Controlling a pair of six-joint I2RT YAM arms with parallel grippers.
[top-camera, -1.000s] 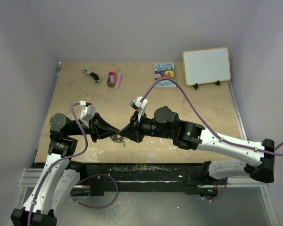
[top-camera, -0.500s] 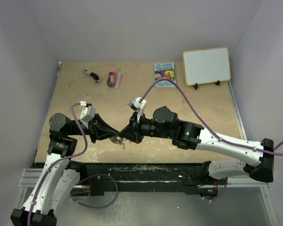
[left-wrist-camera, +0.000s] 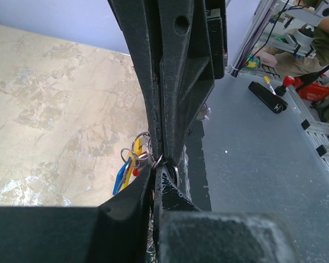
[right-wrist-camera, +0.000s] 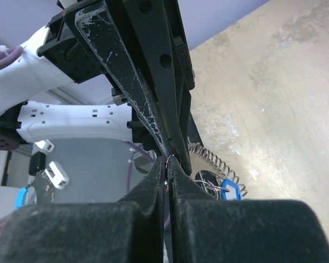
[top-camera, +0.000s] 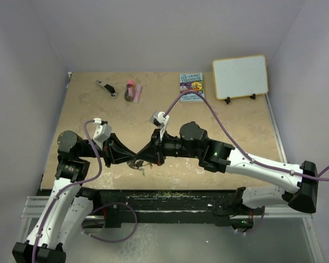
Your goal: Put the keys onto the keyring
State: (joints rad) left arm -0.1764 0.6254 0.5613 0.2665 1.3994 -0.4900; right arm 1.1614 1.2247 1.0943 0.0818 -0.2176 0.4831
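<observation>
Near the worktop's (top-camera: 98, 109) front edge, the left end effector (top-camera: 132, 154) and right end effector (top-camera: 144, 156) meet tip to tip, both clenched on the thin keyring (right-wrist-camera: 168, 159). The keys (left-wrist-camera: 125, 171) dangle beneath. A book (top-camera: 191, 86) and a whiteboard (top-camera: 240, 76) sit at the far edge.

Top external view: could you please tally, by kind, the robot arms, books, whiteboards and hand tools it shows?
Robot arms: 2
Book: 1
Whiteboard: 1
Black-and-silver tool: 1
Total: 5
</observation>
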